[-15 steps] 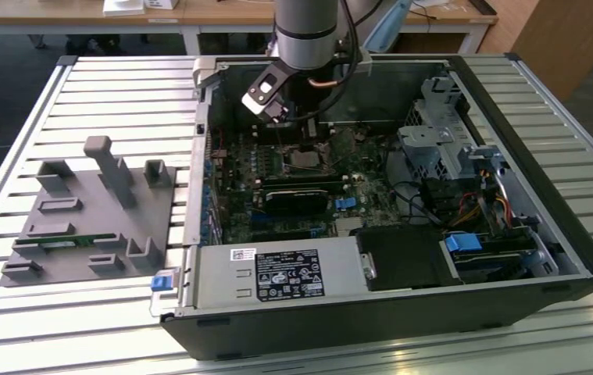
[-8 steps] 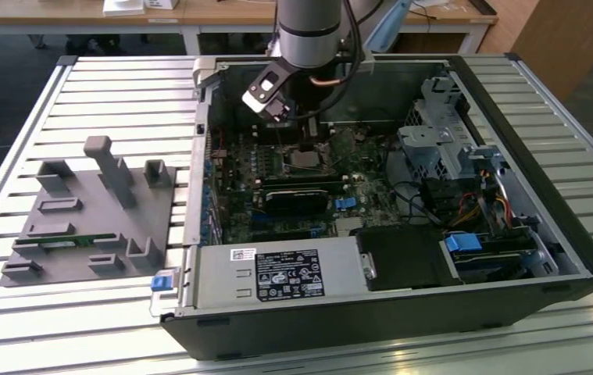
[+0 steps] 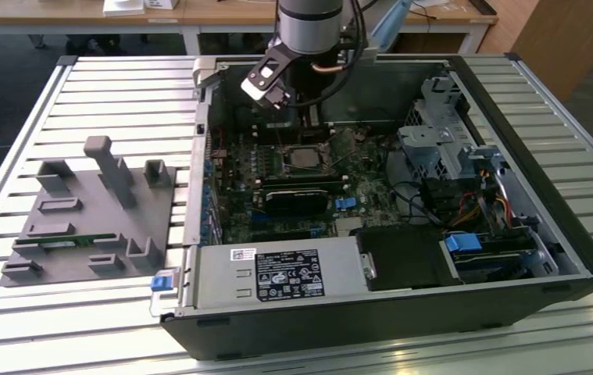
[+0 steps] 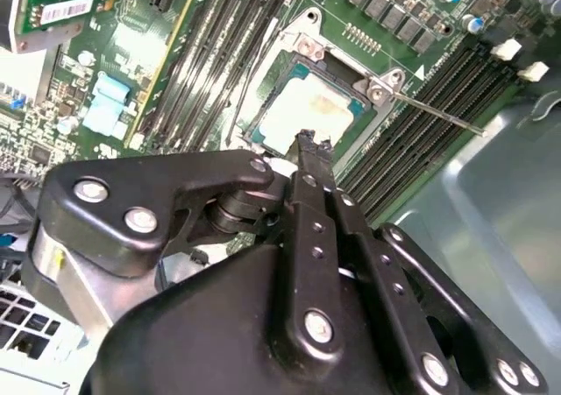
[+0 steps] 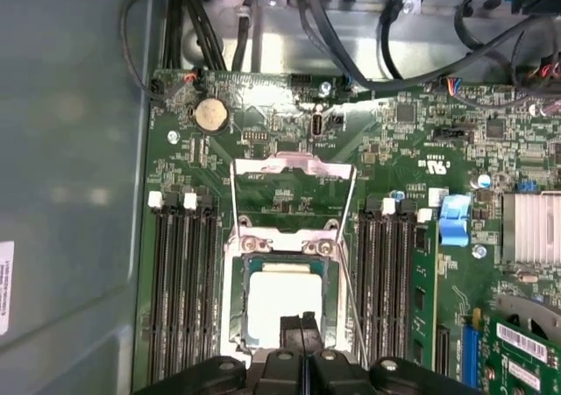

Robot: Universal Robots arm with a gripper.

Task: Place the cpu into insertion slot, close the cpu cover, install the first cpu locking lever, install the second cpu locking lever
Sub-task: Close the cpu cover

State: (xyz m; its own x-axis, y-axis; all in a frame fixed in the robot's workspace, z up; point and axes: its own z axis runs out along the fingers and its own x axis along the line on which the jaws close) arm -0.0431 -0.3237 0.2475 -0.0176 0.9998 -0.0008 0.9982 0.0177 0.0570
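Observation:
The cpu [image 5: 282,307] [image 4: 302,115] shows its pale square top in the insertion slot [image 3: 298,158] on the green motherboard. The silver cpu cover [image 5: 232,299] [image 4: 307,46] stands open at one end of the socket. One thin locking lever [image 4: 434,113] [image 5: 351,307] runs along one side of the socket and sticks out past it. A second lever [image 4: 254,80] runs along the other side. My gripper [image 5: 302,327] [image 4: 313,145] [image 3: 307,125] hovers at the socket's edge just above the chip, fingers shut with nothing between them.
Black memory slots [image 5: 180,281] flank the socket on both sides. A black fan shroud [image 3: 296,195], a power supply [image 3: 275,275] and a drive cage [image 3: 452,148] with cables fill the open case. A grey fixture with posts [image 3: 87,211] stands at the exterior view's left.

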